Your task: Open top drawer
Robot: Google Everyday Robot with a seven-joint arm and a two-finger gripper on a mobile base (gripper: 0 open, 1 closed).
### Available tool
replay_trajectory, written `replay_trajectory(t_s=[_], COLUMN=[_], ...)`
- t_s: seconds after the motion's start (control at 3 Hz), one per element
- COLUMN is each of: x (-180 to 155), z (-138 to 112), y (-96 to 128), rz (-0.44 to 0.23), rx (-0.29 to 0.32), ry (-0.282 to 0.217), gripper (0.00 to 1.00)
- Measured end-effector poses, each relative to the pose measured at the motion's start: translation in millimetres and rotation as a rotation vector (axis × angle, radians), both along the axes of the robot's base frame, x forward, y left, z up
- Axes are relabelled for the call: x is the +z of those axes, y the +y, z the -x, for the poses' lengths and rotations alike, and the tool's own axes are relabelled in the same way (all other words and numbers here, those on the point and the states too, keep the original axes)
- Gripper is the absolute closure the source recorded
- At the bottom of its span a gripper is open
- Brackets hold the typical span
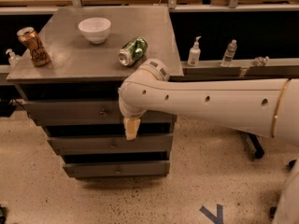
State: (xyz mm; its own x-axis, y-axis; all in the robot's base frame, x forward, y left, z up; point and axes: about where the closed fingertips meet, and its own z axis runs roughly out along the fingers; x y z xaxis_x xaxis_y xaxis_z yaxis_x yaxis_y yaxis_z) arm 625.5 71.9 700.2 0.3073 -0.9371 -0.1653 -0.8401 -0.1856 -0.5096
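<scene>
My arm (210, 101) comes in from the right, nearest the camera and across the front of the cabinet, and it ends in my gripper (131, 128), which points down. My fingers are open, though in this view they overlap into one tan wedge with nothing between them.

The top drawer (65, 112) is shut. Its long grey front runs left to right just under the table (70, 66) edge, and my wrist covers its right end. Its small round knob (103, 111) lies to the left of my fingers and a little higher, near but not touching. My tips hang lower, in front of the dark gap above the second drawer (93, 144). I judge that I must go up and left, bring the open fingers around the knob, then pull straight out toward the open floor (56, 190), where there is room.

The bottom drawer (117, 169) sits below. On the table lie a green can (132, 51) on its side, a white bowl (95, 29) and an upright tan can (34, 46). Behind, a ledge holds a pump bottle (194, 52).
</scene>
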Motion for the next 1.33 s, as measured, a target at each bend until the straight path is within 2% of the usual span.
replay_trajectory(t_s=[0.33, 1.0, 1.33], x=[-17, -49, -61], z=[-18, -46, -50], y=[6, 12, 11], rz=[-0.005, 0.013, 0.029], rx=[0.01, 0.011, 0.011], ry=[0.026, 0.085, 0.114], gripper=[0.0, 0.15, 0.23])
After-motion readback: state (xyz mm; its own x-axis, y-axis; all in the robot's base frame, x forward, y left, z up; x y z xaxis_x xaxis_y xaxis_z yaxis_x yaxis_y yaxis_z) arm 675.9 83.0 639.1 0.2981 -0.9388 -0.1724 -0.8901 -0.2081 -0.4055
